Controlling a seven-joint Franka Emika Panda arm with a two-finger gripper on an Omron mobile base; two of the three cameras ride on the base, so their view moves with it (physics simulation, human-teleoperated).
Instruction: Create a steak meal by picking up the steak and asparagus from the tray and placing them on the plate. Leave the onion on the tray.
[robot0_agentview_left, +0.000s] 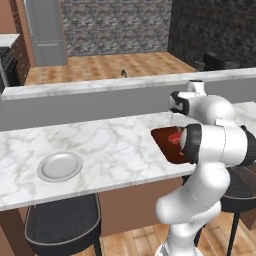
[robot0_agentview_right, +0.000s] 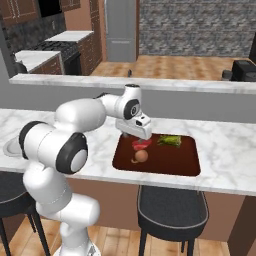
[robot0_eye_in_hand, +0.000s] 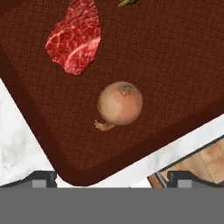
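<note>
The dark reddish-brown tray (robot0_agentview_right: 170, 160) lies on the marble counter at the right. On it sit the raw red steak (robot0_eye_in_hand: 74, 37), the round tan onion (robot0_eye_in_hand: 120, 103) and the green asparagus (robot0_agentview_right: 170, 141), whose tip (robot0_eye_in_hand: 128, 2) just enters the hand view. My gripper (robot0_agentview_right: 135, 135) hovers above the tray's left part, over the steak (robot0_agentview_right: 141, 144) and onion (robot0_agentview_right: 141, 156). Its fingertips (robot0_eye_in_hand: 41, 177) stand wide apart, open, holding nothing. The grey-white plate (robot0_agentview_left: 60, 166) rests far left on the counter with nothing on it. My arm hides most of the tray (robot0_agentview_left: 162, 142) in the left base view.
A raised grey ledge (robot0_agentview_left: 100, 87) runs behind the marble counter (robot0_agentview_left: 115, 145). Dark stools (robot0_agentview_right: 172, 205) stand under the counter's front edge. A black appliance (robot0_agentview_right: 242, 70) sits at the far right beyond the ledge.
</note>
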